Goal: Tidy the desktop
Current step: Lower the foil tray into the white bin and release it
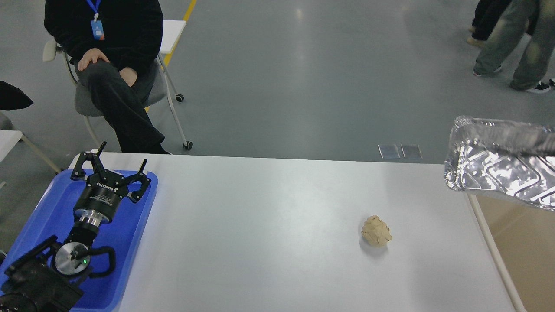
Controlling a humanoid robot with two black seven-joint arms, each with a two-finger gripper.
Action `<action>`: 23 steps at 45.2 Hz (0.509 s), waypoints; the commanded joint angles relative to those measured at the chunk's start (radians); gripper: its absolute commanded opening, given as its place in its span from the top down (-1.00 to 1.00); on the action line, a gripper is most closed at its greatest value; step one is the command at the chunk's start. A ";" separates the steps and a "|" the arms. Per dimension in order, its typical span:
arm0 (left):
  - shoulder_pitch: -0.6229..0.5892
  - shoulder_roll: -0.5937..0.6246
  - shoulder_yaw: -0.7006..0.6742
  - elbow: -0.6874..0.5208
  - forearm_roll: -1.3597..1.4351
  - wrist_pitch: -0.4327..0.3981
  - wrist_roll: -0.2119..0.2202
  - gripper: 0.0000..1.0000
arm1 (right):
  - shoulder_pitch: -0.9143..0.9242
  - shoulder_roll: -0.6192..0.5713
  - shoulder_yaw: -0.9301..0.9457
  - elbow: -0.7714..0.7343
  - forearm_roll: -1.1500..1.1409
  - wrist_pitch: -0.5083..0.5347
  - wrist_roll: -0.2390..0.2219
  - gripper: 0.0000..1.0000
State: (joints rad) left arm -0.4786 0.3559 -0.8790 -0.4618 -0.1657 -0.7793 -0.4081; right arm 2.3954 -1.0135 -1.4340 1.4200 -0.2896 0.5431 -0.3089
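Here the desktop (269,225) spreads across the middle, nearly bare. A crumpled paper ball (376,231) lies on it toward the right, well apart from the blue tray (134,242) at the near left. My left gripper (111,171) hovers over that tray, fingers spread wide and holding nothing. A foil pan (498,167) hangs at the right edge, above the beige bin (520,242); whatever holds it is out of view. To do this well, probably release the pan squarely over the bin, then fetch the ball.
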 commanded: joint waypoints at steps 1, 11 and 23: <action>0.002 0.000 0.000 0.000 0.000 0.000 0.000 -0.98 | -0.232 -0.123 0.066 -0.079 0.014 -0.244 0.001 1.00; 0.002 0.000 0.000 0.000 0.000 0.000 0.000 -0.98 | -0.470 -0.284 0.277 -0.121 0.015 -0.422 0.002 1.00; 0.002 0.000 0.000 0.000 -0.002 0.000 0.000 -0.98 | -0.838 -0.310 0.575 -0.202 0.015 -0.469 0.004 1.00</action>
State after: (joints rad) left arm -0.4772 0.3559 -0.8790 -0.4616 -0.1661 -0.7793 -0.4087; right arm 1.8561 -1.2744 -1.0855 1.2970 -0.2761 0.1638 -0.3076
